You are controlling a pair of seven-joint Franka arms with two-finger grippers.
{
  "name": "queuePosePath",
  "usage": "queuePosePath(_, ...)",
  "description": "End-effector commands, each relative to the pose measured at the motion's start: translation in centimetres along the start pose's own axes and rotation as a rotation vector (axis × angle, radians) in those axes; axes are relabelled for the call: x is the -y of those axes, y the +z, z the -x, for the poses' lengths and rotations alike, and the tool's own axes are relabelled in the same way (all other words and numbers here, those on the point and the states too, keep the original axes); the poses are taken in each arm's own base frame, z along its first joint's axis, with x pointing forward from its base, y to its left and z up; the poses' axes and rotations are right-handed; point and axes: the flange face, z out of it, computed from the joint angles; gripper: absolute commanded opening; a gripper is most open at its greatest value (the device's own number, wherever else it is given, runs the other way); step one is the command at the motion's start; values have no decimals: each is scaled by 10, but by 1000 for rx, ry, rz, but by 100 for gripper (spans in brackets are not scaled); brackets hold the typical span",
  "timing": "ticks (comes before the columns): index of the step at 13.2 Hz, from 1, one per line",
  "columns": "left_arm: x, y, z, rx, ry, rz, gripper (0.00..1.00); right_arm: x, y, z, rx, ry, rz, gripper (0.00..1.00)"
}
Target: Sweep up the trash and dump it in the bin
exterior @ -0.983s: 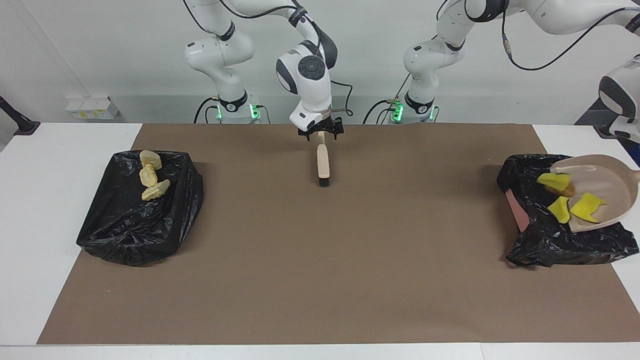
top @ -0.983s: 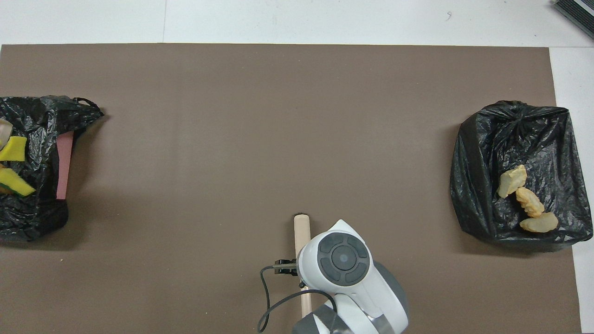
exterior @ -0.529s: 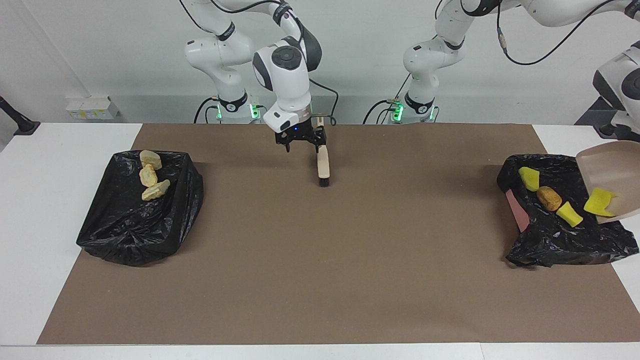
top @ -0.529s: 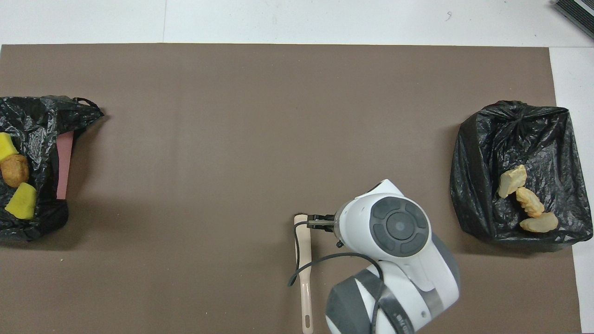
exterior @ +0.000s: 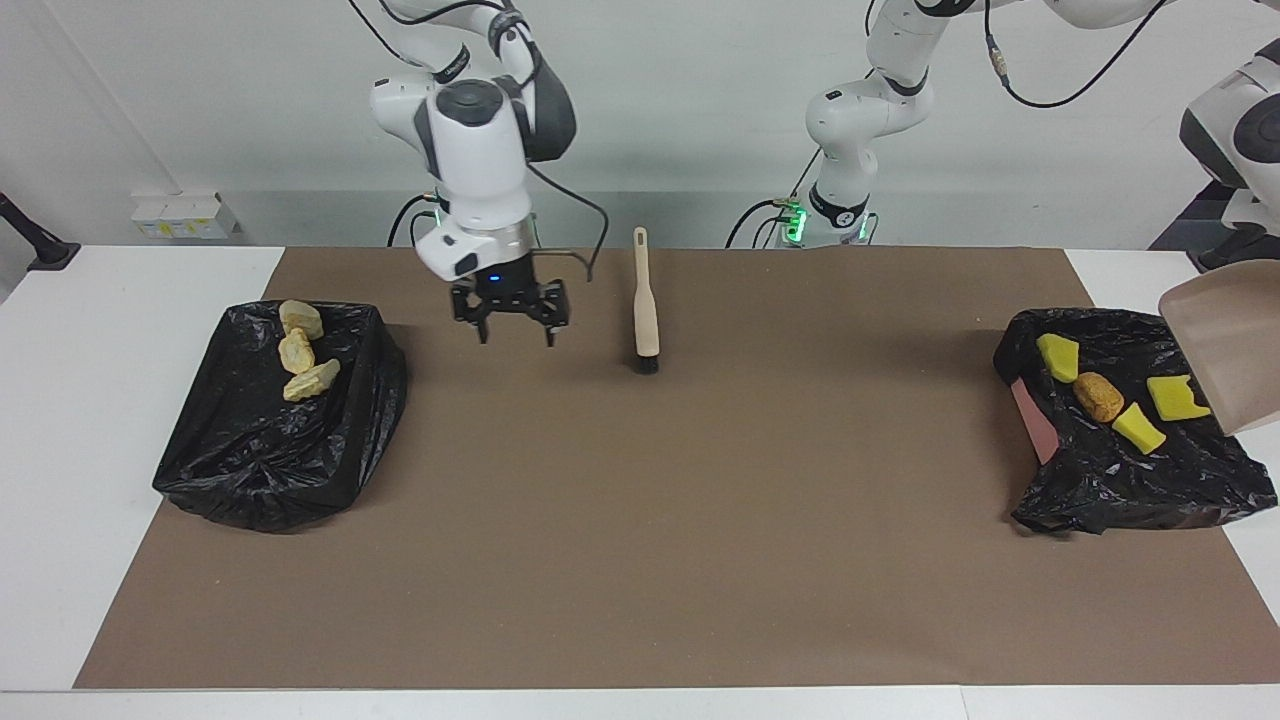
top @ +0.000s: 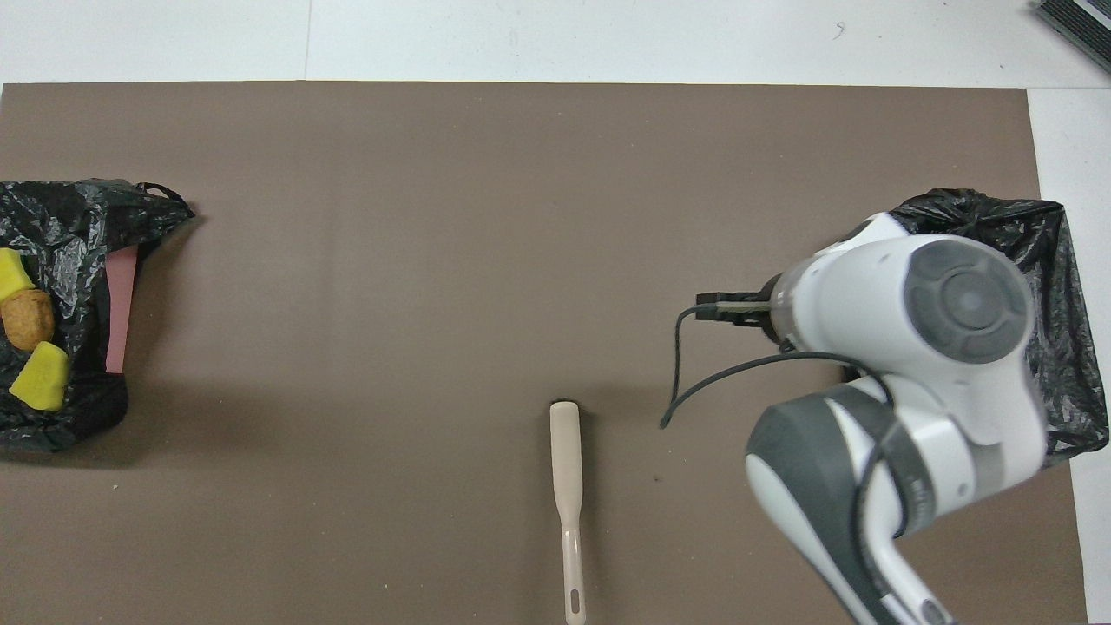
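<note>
Three yellow wedges (exterior: 1057,356) (exterior: 1138,428) (exterior: 1177,397) and a brown lump (exterior: 1099,396) of trash lie in the black-bagged bin (exterior: 1100,490) at the left arm's end. Over that bin the beige dustpan (exterior: 1230,350) hangs steeply tilted, held by my left gripper (exterior: 1240,252) at the edge of the view. Three tan croissant pieces (exterior: 297,350) rest in the other bagged bin (exterior: 250,470). My right gripper (exterior: 516,338) hangs open and holds nothing, over the mat between that bin and the beige brush (exterior: 647,305). The brush (top: 565,451) lies flat near the robots.
A brown mat (exterior: 640,520) covers most of the white table (exterior: 90,330). A pink bin wall (top: 120,304) shows under the torn bag. In the overhead view the right arm (top: 911,347) covers part of the bin at its end.
My right gripper left the brush lying on the mat and swung toward the croissant bin. The dustpan tipped up further and the last yellow wedge slid off into the bin.
</note>
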Motion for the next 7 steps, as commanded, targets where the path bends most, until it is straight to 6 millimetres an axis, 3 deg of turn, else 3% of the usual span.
queuePosePath(1, -1, -39, -26, 0, -115, 53, 0, -55, -28, -26, 10, -66, 28, 100)
queuePosePath(4, 2, -72, -58, -88, -247, 116, 0, -111, -65, -40, -8, 0, 27, 100)
queuePosePath(7, 2, -115, -91, -197, -379, 141, 0, -147, -114, -43, 11, 17, 31, 100)
